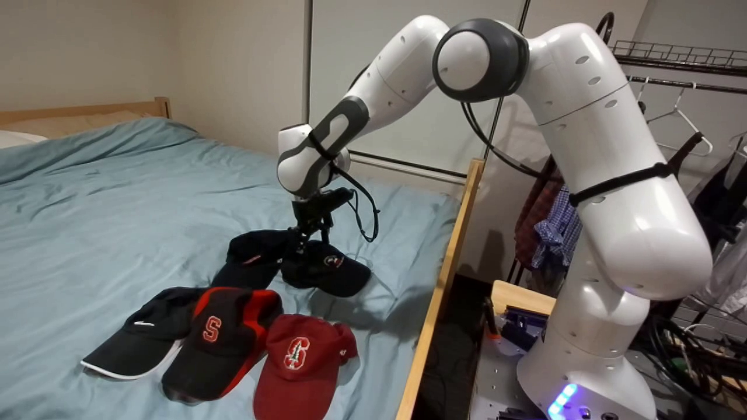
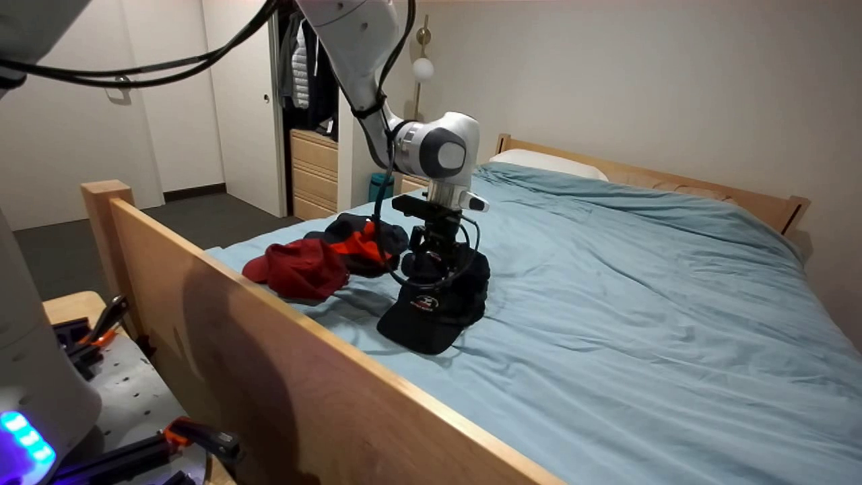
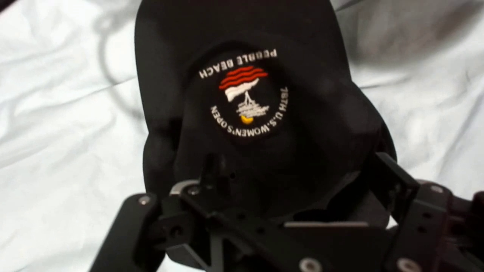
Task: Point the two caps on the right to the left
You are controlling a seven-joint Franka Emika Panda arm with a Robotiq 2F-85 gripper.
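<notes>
Over the round-badged black cap (image 1: 324, 270) the gripper (image 3: 298, 159) is held wide, presumably so the crown can be straddled; contact is unclear. In an exterior view, that cap's brim is aimed at four o'clock, the all-red cap (image 1: 300, 373) placed towards its six

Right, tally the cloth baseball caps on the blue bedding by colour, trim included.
Dark red cloth cap: 1
Black-and-red cloth cap: 1
White-trimmed black cloth cap: 1
Dark-brimmed black cloth caps: 2
Total: 5
</notes>
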